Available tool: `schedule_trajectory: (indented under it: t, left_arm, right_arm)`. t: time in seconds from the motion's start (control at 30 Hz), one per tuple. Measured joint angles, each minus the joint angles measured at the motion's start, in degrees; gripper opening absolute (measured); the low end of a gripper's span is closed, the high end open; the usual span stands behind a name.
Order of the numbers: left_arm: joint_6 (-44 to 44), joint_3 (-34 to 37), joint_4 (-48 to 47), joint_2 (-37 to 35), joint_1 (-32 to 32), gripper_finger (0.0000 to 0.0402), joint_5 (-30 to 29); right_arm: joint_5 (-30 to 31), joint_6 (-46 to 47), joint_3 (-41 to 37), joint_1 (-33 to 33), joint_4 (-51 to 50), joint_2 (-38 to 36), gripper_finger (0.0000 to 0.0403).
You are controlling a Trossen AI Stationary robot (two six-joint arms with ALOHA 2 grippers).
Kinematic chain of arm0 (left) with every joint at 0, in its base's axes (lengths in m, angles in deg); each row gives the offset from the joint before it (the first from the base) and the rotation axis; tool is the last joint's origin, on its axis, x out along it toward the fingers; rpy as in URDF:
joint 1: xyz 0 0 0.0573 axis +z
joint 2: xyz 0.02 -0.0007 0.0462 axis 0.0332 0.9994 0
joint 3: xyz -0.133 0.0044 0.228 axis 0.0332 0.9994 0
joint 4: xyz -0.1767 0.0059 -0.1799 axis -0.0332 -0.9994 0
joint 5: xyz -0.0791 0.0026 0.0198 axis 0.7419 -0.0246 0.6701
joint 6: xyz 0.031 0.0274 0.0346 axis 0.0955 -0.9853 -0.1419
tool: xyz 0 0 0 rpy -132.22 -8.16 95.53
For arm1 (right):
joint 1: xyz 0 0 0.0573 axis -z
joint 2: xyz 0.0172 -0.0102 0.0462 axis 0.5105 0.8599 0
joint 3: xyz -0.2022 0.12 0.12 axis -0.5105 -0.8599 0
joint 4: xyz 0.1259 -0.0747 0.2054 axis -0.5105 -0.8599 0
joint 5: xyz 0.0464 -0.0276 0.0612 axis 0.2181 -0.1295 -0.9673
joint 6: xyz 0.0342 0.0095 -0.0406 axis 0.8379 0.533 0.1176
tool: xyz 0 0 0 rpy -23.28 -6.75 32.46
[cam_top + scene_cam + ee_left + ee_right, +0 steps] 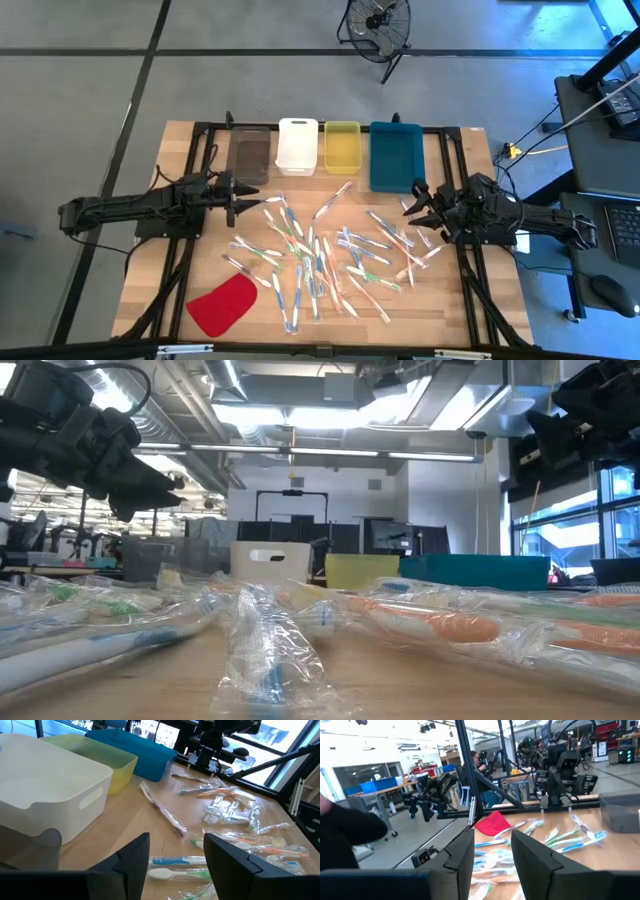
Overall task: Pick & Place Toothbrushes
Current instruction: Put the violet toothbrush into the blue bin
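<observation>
Several wrapped toothbrushes [330,255] lie flat and scattered over the middle of the wooden table, whitish with blue, green, pink and orange parts; they fill the low view's foreground [270,630]. My left gripper [243,195] hovers open over the table's left side, near the grey bin, with toothbrushes [175,862] just ahead of its fingers. My right gripper [418,208] hovers open over the right end of the pile, touching nothing. In the right wrist view, toothbrushes [570,837] show beyond its fingers.
Four bins stand in a row along the far edge: grey [250,155], white [297,145], yellow [341,146] and blue [396,155]. A flat red piece [223,304] lies near the front left corner. A person sits in the room beyond the table [480,762].
</observation>
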Motion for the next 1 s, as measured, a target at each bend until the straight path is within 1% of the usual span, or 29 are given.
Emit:
schedule_trajectory:
  t: [0.17, 0.3, 0.4, 0.5, 0.67, 0.83, 0.9, 1.0]
  left_arm:
    - [0.0, 0.0, 0.0, 0.0, 0.0, 0.0182, 0.0]
    - [0.0, 0.0, 0.0, 0.0, 0.0, 0.0182, 0.0]
    - [0.0, 0.0, 0.0, 0.0, 0.0, 0.0182, 0.0]
    - [0.0, 0.0, 0.0, 0.0, 0.0, 0.0182, 0.0]
    - [0.0, 0.0, 0.0, 0.0, 0.0, 0.0182, 0.0]
    - [-0.9, 0.0, 0.0, 0.0, 0.0, 0.0182, 0.0]
    - [-0.9, 0.0, 0.0, 0.0, 0.0, 0.0182, 0.0]
    - [-0.9, 0.0, 0.0, 0.0, 0.0, 0.0182, 0.0]
  right_arm:
    - [0.0, 0.3, 0.0, 0.0, 1.5, 0.0, 0.0143]
    - [1.2, 0.7, 0.0, 0.0, 5.7, 0.0, 0.0148]
    - [5.1, 3.0, 0.0, 0.0, 10.4, 0.0, 0.0152]
    - [8.7, 3.2, 0.0, 0.0, 13.2, 0.0, 0.0162]
    - [14.7, 3.2, 0.1, 0.0, 14.9, 0.0, 0.0189]
    - [18.6, 2.8, 3.0, 0.0, 12.2, 0.0, 0.021]
    - [20.2, 0.6, 5.4, 0.0, 8.6, 0.0, 0.0213]
    - [23.0, -3.8, 9.9, 0.0, -0.2, 0.3, 0.0214]
